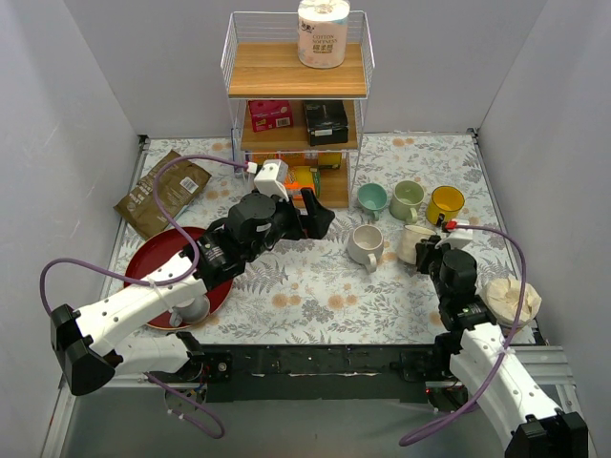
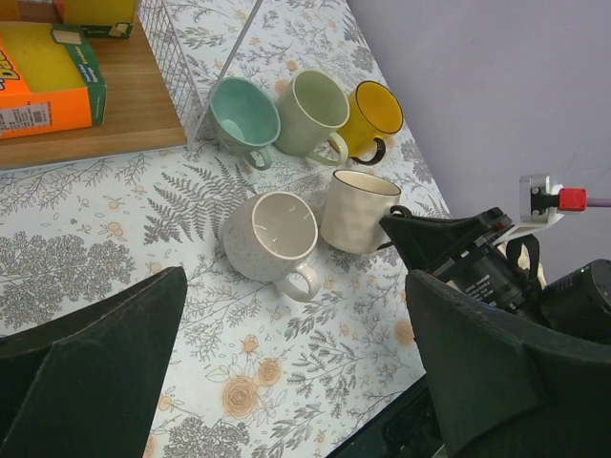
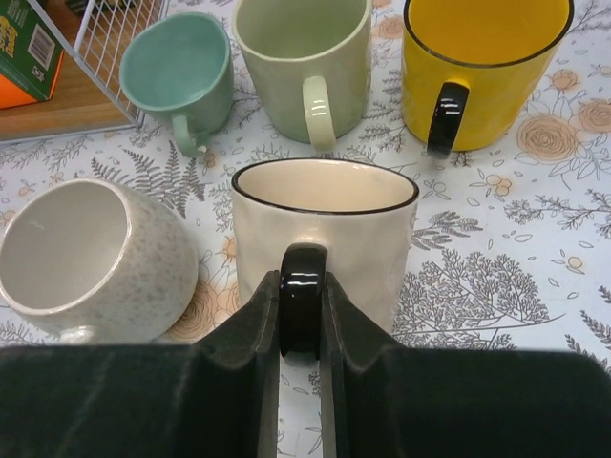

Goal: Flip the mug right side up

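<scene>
Pinching cream mug (image 3: 329,224) by black handle (image 3: 303,262), right hand (image 3: 302,291) (grip unclear from overhead).

- The scene is enclosed by plain pale grey panels: a left wall (image 1: 67,105), a back wall (image 1: 162,57) and a right wall (image 1: 558,86).
- The middle of the top view is filled by a table (image 1: 315,291), which is covered with a pale cloth printed with grey ferns and tan flowers.
- A white wire shelf rack (image 1: 272,69) with wooden boards is set at the upper centre, against the back wall.
- A dark rail (image 1: 315,363) is seen along the table's near edge.
- The light is soft and even, and only faint shadows are cast.
</scene>
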Available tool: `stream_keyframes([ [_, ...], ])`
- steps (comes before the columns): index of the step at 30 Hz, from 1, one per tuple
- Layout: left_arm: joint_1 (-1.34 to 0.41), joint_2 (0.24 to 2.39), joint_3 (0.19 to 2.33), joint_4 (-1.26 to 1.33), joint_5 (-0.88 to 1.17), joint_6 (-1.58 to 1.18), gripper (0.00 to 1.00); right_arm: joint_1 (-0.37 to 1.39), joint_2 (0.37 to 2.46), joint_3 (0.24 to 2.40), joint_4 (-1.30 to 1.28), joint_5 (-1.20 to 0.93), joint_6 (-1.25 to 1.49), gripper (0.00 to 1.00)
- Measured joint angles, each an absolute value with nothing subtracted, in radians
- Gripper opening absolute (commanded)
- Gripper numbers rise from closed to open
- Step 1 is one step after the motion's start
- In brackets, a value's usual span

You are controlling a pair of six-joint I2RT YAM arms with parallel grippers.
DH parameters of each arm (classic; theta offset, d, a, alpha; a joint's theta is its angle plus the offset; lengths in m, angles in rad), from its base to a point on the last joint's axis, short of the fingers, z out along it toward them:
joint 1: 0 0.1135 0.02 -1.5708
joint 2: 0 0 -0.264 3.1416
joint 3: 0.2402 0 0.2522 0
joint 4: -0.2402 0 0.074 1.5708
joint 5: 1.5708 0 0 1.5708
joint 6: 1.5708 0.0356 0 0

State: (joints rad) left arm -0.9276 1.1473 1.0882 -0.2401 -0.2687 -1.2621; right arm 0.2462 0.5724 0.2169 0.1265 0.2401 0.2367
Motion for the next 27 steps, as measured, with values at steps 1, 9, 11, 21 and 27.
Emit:
stream_keyframes([
  [1,-0.925,1.148,1.088,-0.24,-0.269,-1.265,0.98,0.253,0.57,0.208,0.139,0.242,0.235,0.01],
  [9,-0.907,1.148,1.088,-0.24,-0.268,-1.28,0.98,0.374,0.604,0.162,0.26,0.387,0.223,0.01],
  [11,-0.903,1.148,1.087,-0.24,-0.269,-1.281,0.98,0.417,0.611,0.15,0.288,0.424,0.224,0.07],
  [21,-0.885,1.148,1.086,-0.24,-0.269,-1.282,0.98,0.53,0.636,0.133,0.332,0.572,0.281,0.43],
  [27,-0.879,1.148,1.086,-0.24,-0.27,-1.279,0.98,0.54,0.664,0.133,0.297,0.593,0.358,0.53],
])
